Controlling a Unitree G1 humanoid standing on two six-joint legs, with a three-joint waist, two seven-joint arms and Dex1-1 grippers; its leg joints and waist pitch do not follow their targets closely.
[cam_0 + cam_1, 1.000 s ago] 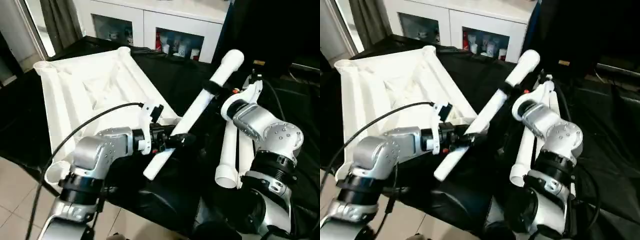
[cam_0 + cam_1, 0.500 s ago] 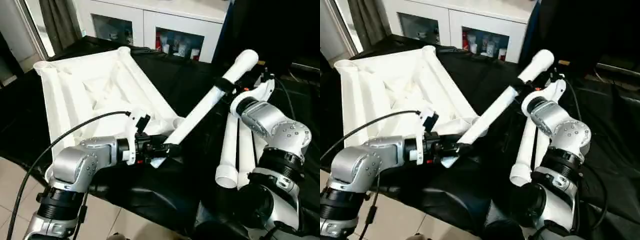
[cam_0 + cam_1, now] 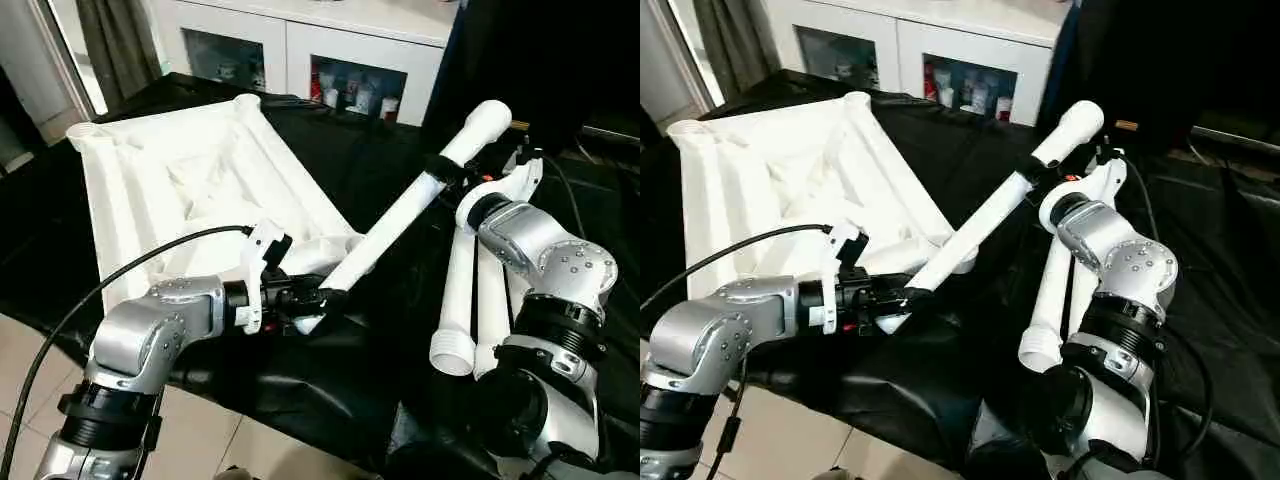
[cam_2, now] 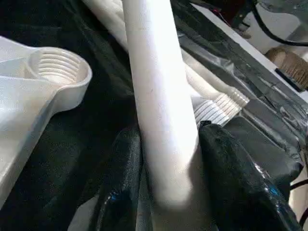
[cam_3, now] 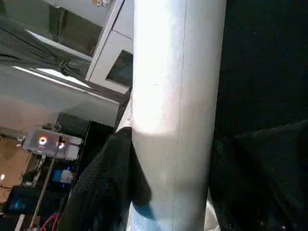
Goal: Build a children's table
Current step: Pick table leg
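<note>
Both jaws grasp one white leg (image 3: 400,220): left gripper (image 3: 318,300) at its lower end, right gripper (image 3: 452,172) near the top.

1. I count one white table top (image 3: 190,190), lying with its ribbed underside up.
2. I see three round corner sockets (image 3: 92,131) on it; the fourth corner I can't make out.
3. I count four white legs: one raised leg (image 3: 415,205) and three lying legs (image 3: 458,295) side by side on the black worktop (image 3: 340,150).
4. Two robot arms are in my view, a left arm (image 3: 150,330) and a right arm (image 3: 545,265).
5. One white cabinet (image 3: 300,40) stands behind, with two glass doors.
</note>
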